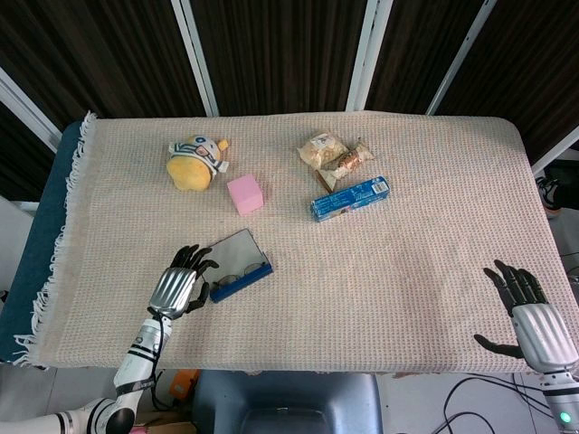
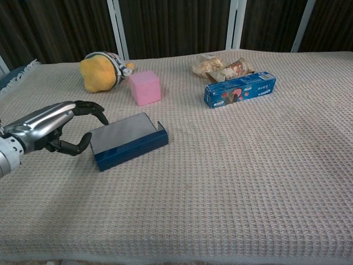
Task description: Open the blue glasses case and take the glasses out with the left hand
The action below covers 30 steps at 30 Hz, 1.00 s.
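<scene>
The left hand (image 1: 178,291) hovers just left of the glasses case (image 1: 237,263), its dark fingers (image 2: 88,108) apart and gently curled toward the case's near end, holding nothing; whether a fingertip touches the case cannot be told. The case is a blue, hard-sided oblong, open, with its grey-lined lid laid back flat. From above, thin wire-framed glasses (image 1: 237,268) lie inside it. The right hand (image 1: 529,316) hovers above the table's (image 1: 425,271) near edge, well to the right of the case, fingers spread and empty.

A coarse, waffle-woven beige cloth with a fringed left edge covers the table. Just beyond the case sits a pink foam-like cube (image 1: 245,193), and left of that a round yellow plush toy (image 1: 194,162). Right of the cube lies a long blue printed box (image 1: 350,199), with crinkly snack packets (image 1: 332,154) behind it.
</scene>
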{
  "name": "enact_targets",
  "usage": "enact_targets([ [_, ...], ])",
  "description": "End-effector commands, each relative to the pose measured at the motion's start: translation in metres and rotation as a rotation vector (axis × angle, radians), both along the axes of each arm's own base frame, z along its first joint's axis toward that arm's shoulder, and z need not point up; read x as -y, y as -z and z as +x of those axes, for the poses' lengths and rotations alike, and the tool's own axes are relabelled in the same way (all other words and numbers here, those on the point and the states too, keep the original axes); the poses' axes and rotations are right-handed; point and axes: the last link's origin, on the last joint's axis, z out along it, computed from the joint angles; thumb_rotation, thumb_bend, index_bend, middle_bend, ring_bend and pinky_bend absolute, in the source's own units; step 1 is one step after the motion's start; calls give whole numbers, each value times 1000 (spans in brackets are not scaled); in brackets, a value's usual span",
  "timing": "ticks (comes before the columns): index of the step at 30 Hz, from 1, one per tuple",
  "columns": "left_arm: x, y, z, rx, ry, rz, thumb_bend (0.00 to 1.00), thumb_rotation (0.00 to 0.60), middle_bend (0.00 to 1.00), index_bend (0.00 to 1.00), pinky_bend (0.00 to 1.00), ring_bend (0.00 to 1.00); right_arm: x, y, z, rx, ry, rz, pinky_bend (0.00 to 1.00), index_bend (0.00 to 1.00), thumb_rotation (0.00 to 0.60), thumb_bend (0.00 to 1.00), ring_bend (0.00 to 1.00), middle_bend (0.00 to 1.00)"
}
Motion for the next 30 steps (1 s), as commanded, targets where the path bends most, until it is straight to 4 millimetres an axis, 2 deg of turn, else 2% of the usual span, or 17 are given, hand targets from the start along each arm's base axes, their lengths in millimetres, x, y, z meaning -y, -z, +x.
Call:
enact_targets([
  [1, 4, 6, 0, -20, 3, -16, 608, 600, 98, 307, 45, 15, -1, -1, 0, 6, -2, 1, 0, 0, 600, 203, 0, 0],
  [14, 14, 19, -6, -80, 14, -50, 631, 600, 96, 335, 42, 11, -3, -7, -2, 19, -1, -11, 0, 0, 600, 203, 0, 0],
  [23, 25, 15, -19, -108, 3, -62, 635, 600, 97, 428, 39, 8, -2, -5, -1, 12, -4, -6, 0, 0, 600, 203, 0, 0],
  [30, 40, 5, -31, -122, -2, -77, 636, 600, 99, 456, 39, 8, -3, -4, -1, 13, -7, -7, 0, 0, 600, 203, 0, 0],
])
